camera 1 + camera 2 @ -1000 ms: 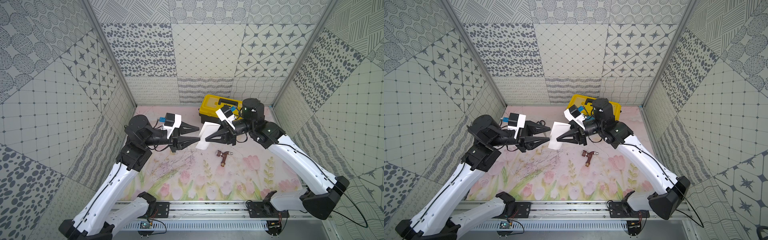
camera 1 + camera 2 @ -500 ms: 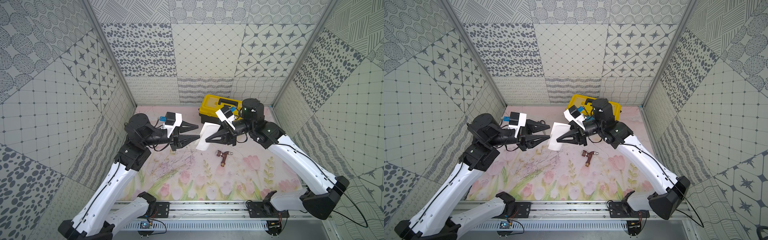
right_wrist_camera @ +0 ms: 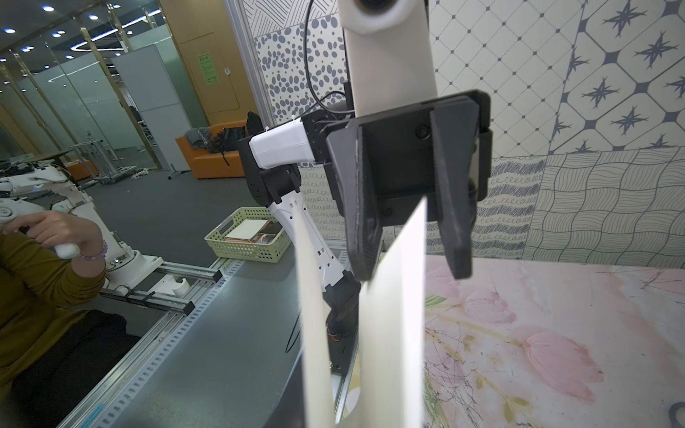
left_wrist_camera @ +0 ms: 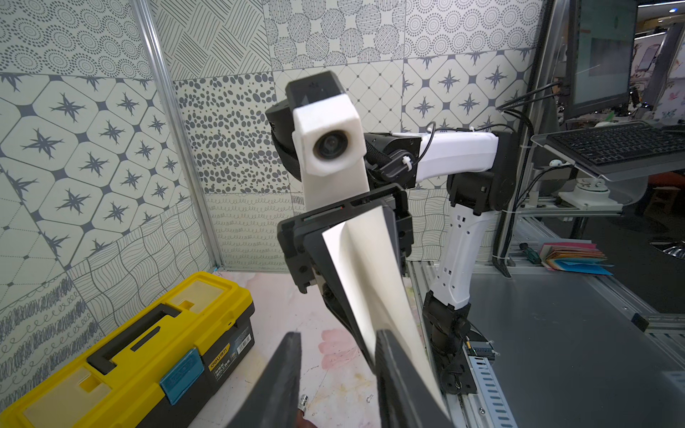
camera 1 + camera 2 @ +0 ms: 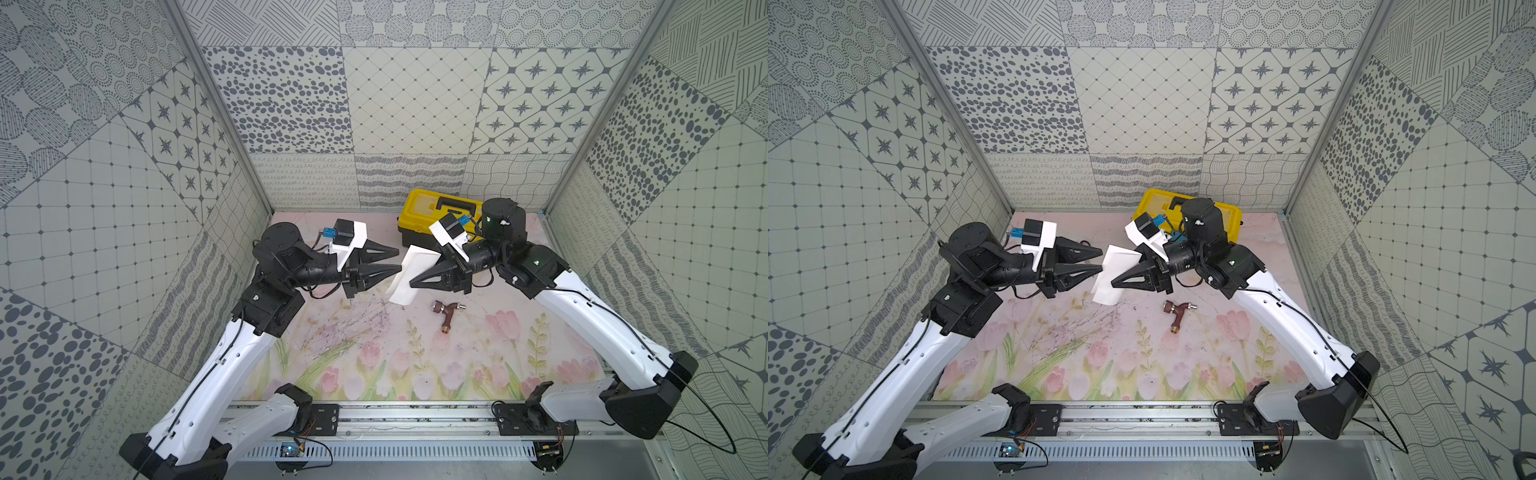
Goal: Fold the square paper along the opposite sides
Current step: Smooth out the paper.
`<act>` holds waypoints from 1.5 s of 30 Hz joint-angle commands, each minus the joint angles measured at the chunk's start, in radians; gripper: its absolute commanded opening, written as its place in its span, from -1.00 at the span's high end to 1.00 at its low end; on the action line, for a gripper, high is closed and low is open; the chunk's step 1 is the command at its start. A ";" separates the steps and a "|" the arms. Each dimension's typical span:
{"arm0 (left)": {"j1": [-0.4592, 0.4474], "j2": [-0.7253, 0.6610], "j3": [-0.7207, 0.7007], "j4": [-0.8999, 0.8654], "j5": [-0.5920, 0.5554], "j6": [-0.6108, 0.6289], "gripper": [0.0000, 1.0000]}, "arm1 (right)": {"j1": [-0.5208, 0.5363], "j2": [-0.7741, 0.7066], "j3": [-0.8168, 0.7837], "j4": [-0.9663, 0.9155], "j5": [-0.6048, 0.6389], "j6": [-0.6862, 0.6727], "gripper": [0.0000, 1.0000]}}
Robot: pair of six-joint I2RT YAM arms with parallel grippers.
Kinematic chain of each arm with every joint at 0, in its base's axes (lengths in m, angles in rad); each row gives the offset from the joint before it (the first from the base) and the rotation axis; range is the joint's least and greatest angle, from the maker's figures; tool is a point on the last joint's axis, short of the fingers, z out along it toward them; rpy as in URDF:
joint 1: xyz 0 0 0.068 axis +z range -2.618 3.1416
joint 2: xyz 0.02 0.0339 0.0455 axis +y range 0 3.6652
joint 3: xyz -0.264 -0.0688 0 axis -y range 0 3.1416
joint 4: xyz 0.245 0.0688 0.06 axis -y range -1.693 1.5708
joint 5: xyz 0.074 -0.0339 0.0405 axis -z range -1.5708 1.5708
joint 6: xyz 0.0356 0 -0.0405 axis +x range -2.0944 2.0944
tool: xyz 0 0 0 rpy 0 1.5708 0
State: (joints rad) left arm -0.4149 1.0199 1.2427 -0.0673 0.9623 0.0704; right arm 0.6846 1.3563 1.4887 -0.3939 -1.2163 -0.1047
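left gripper [image 5: 399, 260] reaches in from 9 o'clock, level with the paper and off the mat [image 5: 374, 353]. its two fingers [image 3: 357, 207] stand apart with a clear gap. that gap is narrower than a second ago, when the upper and lower tips were spread wider. the tips sit slightly nearer 12 o'clock than before. they grip nothing.

paper [image 5: 417, 262] hangs in the air just to the 12 o'clock side of the mat's middle, between the two grippers. it stands on edge and tilted, its upper end toward 1 o'clock and its lower end toward 7. the right wrist view shows it bent into a loop with two white flaps side by side. the edge of one flap rises into the gap of the left gripper, close to one finger. i cannot tell whether it touches that finger. the left wrist view shows the sheet running down behind one left finger. in both top views the paper sits where it did a second ago.

right gripper [image 5: 410, 284] comes from 3 o'clock with its fingers drawn together to a point. it is pinching the paper near the lower half of the sheet. its pose looks unchanged from the earlier frames.

tap [image 5: 444, 318], a small brown one, lies flat on the mat at 4 o'clock from the paper, apart from it and in the same spot as before.

toolbox [image 5: 419, 212], yellow lid and black base, sits closed at the mat's 12 o'clock edge, behind the right wrist.
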 commanded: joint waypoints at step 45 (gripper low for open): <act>0.003 -0.116 -0.127 -0.011 0.007 0.032 0.08 | 0.101 0.061 0.251 -0.525 0.304 -0.301 0.67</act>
State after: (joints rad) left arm -0.4149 0.9161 1.1217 -0.0963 0.9421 0.0814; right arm 0.7807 1.4258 1.7290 -0.9119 -0.9287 -0.3775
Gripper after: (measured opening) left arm 0.462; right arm 0.164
